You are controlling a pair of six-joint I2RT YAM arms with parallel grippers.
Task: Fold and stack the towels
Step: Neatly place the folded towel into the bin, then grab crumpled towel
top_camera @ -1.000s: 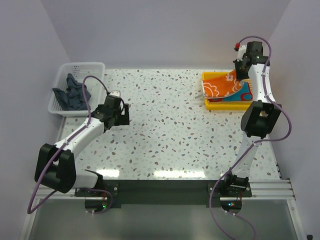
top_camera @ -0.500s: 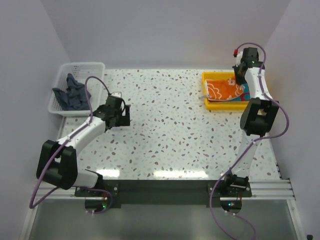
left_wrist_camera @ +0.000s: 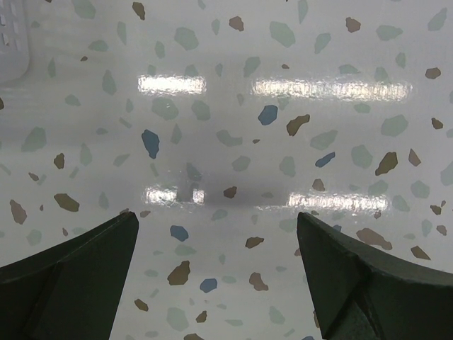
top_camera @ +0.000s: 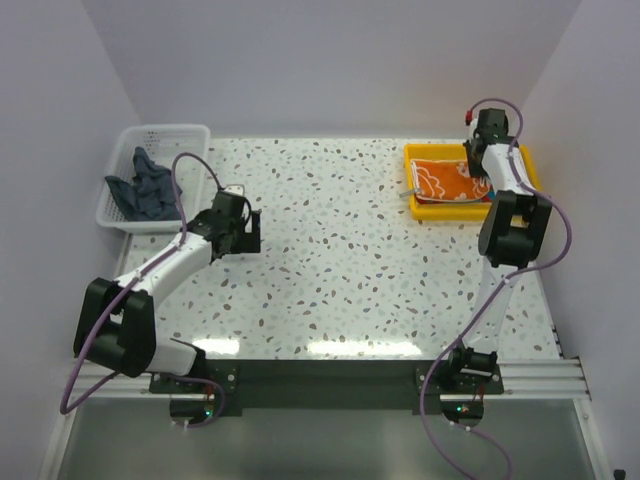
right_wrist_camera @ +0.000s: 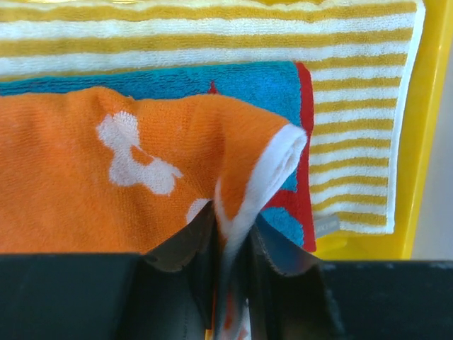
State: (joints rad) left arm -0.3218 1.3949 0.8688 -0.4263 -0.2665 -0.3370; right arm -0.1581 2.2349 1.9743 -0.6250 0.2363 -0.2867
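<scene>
The orange towel [top_camera: 448,180] with white prints lies in the yellow tray [top_camera: 448,213] at the back right. My right gripper [top_camera: 484,168] is starting to open around its white-edged corner [right_wrist_camera: 263,170], above a teal towel with red marks [right_wrist_camera: 279,88] and a tan-and-white striped towel [right_wrist_camera: 354,106]. A dark blue-grey towel [top_camera: 145,188] sits crumpled in the white basket [top_camera: 122,140] at the back left. My left gripper [top_camera: 246,232] is open and empty over the speckled table [left_wrist_camera: 226,142], right of the basket.
The yellow tray's right rim [right_wrist_camera: 428,127] shows beside the striped towel. The basket's corner [left_wrist_camera: 13,35] is at the upper left of the left wrist view. Purple walls close in the table at the back and both sides.
My right gripper has carried the orange towel's corner from above the tray's far right down and inward, folding the towel over the stack; the teal towel is now mostly covered. The left arm barely moved.
</scene>
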